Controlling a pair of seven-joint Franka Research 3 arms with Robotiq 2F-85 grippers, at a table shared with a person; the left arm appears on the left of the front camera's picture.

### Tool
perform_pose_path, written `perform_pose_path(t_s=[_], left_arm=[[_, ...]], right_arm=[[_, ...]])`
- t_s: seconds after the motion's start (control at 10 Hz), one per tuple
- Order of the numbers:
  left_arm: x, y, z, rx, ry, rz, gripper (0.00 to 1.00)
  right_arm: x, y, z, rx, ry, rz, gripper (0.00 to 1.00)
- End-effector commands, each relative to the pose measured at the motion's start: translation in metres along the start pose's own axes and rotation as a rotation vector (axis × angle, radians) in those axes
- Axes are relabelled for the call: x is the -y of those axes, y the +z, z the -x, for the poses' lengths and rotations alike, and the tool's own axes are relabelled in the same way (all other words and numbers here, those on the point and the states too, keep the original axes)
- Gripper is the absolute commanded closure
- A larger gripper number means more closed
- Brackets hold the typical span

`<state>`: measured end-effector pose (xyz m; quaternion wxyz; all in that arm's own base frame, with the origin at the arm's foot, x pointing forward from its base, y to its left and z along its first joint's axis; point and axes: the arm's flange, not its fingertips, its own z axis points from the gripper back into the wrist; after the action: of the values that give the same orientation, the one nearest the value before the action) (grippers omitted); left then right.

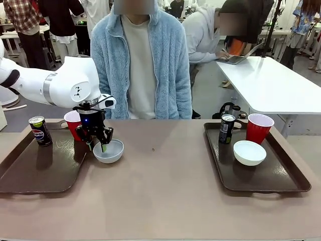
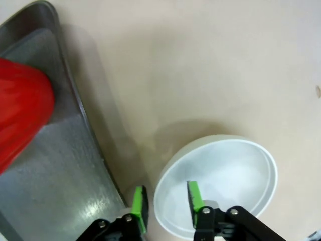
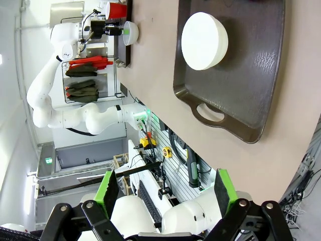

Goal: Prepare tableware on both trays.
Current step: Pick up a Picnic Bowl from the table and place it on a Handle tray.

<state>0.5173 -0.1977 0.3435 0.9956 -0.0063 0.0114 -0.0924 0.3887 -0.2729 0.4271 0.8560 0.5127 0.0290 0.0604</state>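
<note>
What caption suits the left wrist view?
Left gripper part open astride the bowl rim, beside the tray holding a red cup.

Left gripper [image 1: 99, 144] was part open astride the left rim of a small white bowl [image 1: 109, 151] — that bowl sat upright on the bare table, just right of the left tray [image 1: 35, 168]. Behind the gripper stood a red cup [image 1: 72, 123], further left a black can [image 1: 39, 130]. Well off to its right — the other tray [image 1: 281, 175] held a can [image 1: 226, 128], cup [image 1: 259, 128] and bowl [image 1: 249, 152].
</note>
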Motion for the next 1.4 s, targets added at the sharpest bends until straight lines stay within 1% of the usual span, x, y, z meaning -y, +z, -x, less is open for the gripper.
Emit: perform_pose_path(t_s=[0.0,0.4,0.6,0.8,0.9,1.1,1.2,1.3], left_arm=[[0.001,0.005,-0.003,0.003,0.025,-0.018,1.00],[-0.003,0.015,0.002,0.000,0.019,-0.011,1.00],[-0.009,0.044,0.025,-0.029,-0.003,0.008,1.00],[-0.039,0.087,0.064,0.021,-0.030,0.033,1.00],[-0.058,0.097,0.084,0.056,-0.048,0.048,1.00],[-0.098,0.092,0.112,0.083,-0.078,0.058,1.00],[-0.120,0.083,0.124,0.098,-0.074,0.057,1.00],[-0.138,0.073,0.131,0.098,-0.046,0.063,1.00]], right_arm=[[-0.002,-0.003,0.002,0.000,-0.012,0.013,0.00],[-0.002,-0.003,0.002,0.000,-0.012,0.013,0.00],[-0.002,-0.003,0.002,0.000,-0.012,0.013,0.00],[-0.002,-0.003,0.002,0.000,-0.012,0.013,0.00],[-0.002,-0.003,0.002,0.000,-0.012,0.013,0.00],[-0.002,-0.003,0.002,0.000,-0.012,0.013,0.00],[-0.002,-0.003,0.002,0.000,-0.012,0.013,0.00],[-0.002,-0.003,0.002,0.000,-0.012,0.013,0.00]])
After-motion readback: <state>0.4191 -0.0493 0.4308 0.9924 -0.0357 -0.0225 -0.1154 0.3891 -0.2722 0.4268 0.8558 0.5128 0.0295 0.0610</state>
